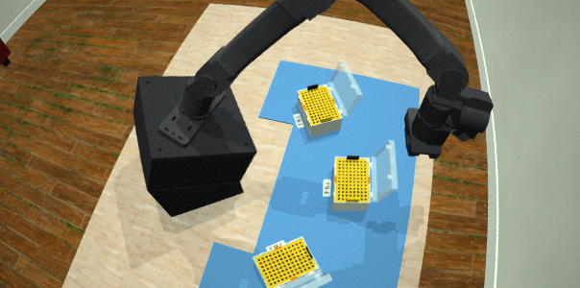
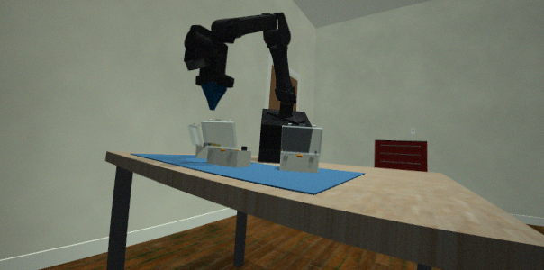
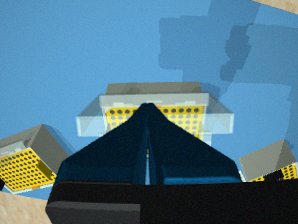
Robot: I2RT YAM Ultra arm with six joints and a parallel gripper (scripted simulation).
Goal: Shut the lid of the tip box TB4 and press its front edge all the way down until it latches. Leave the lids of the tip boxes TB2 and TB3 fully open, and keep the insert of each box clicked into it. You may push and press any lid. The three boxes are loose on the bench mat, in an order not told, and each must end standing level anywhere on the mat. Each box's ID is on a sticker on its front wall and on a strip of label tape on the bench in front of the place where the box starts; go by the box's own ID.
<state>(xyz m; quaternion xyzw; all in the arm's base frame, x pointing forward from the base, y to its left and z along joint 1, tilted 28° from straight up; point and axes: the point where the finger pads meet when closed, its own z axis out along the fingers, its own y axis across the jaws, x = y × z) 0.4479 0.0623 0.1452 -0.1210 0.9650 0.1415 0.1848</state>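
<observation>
On the blue mat (image 1: 384,101) we count three tip boxes, left to right: near (image 1: 286,261), far (image 1: 319,108), middle (image 1: 351,181). All lids open; stickers unreadable, TB4 unidentified. Gripper (image 2: 213,99) clenched, empty, above. Closing remains.

I cannot read any ID: the stickers (image 1: 299,120) and tape strips beside the boxes are too small and blurred in the top view, and absent from legible range elsewhere. The near box (image 1: 286,263) is cut off by the top view's lower edge, its lid mostly out of frame. In the wrist view, my gripper (image 3: 147,112) covers the middle box (image 3: 154,112); both flanking boxes (image 3: 27,159) run past the edges. From outside, the near box (image 2: 195,137) sits largely behind the middle one.
</observation>
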